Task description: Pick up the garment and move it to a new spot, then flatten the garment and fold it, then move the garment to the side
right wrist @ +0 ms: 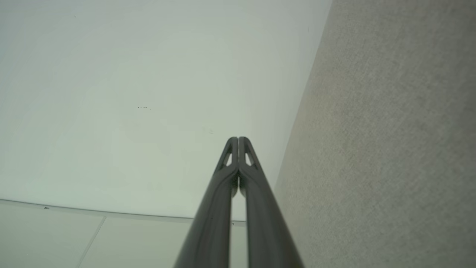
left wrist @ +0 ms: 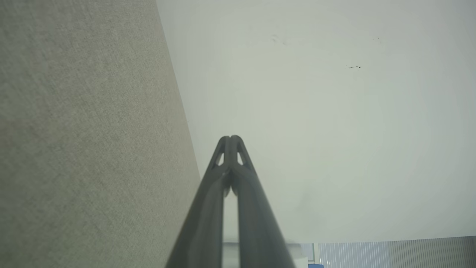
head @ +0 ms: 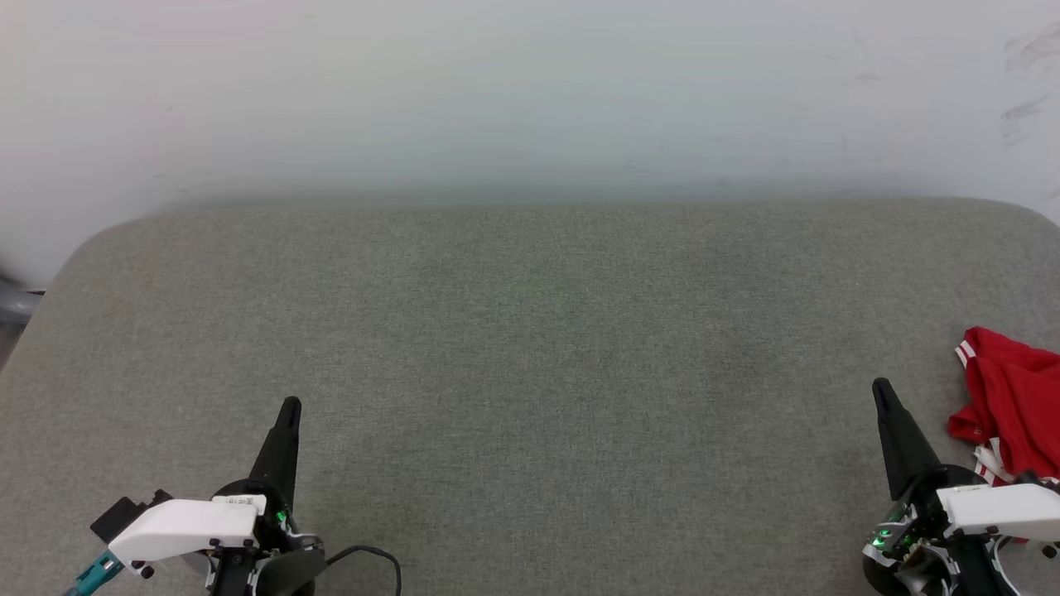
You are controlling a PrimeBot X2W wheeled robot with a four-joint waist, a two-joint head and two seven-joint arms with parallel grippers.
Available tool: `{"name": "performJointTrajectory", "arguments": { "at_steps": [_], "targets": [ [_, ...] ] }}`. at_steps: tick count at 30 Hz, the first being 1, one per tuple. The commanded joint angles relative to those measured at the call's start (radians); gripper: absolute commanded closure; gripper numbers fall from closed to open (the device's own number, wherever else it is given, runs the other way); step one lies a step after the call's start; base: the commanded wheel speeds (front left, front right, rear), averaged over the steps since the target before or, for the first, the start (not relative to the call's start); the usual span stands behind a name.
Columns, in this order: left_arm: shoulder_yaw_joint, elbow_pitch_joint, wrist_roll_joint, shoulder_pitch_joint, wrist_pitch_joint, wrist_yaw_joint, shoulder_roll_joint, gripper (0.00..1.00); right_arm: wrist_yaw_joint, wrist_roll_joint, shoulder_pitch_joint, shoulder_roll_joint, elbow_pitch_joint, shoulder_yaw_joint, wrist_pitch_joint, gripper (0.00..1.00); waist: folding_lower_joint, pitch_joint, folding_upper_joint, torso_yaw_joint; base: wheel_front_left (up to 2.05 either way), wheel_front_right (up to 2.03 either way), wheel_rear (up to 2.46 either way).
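A pale, blank wall [head: 530,91] is filling the twelve o'clock band of the head view. Below it, a broad grey-green cloth-covered desk [head: 530,348] with rounded far corners is stretching from side to side, its far edge running along the foot of the wall. The cloth top is lying open from nine o'clock through the centre to two o'clock, leaving wide room for moving.

A bright red short-sleeved shirt of soft cloth with white-and-red stripe trim [head: 1014,406] is lying crumpled on the desk at four o'clock, partly cut off by the view's right edge.

The right end effector [head: 880,387], two long dark fingers on a white wrist housing, is sitting at five o'clock, just beside the shirt on its nine o'clock side, with the tip apart from the cloth. It is clenched, fingers pressing together, and gripping nothing. The left end effector [head: 290,406] is sitting at seven o'clock, well apart from the shirt, likewise clenched and carrying nothing. Both are pointing toward twelve o'clock, and each wrist view is showing its fingertips meeting.
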Motion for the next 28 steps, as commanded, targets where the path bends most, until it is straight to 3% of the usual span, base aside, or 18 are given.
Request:
{"name": "performJointTrajectory", "arguments": {
  "at_steps": [1,9,28],
  "targets": [
    [0.007,0.002,-0.02,-0.018,0.008,-0.007,-0.003,1.0,0.0,0.024,-0.025,-0.001,0.006,0.001,0.003,1.0,0.0,0.001,0.0,0.0,0.0,0.0,0.0],
    [0.017,0.006,-0.067,-0.022,0.022,-0.014,-0.01,1.0,0.0,0.078,-0.034,-0.001,0.022,0.002,0.004,1.0,0.0,0.004,0.0,-0.001,0.0,0.0,0.0],
    [0.016,0.005,-0.063,-0.02,0.02,-0.014,-0.009,1.0,0.0,0.073,-0.031,-0.001,0.021,0.002,0.003,1.0,0.0,0.004,0.0,-0.001,0.0,0.0,0.0]
  ]
}}
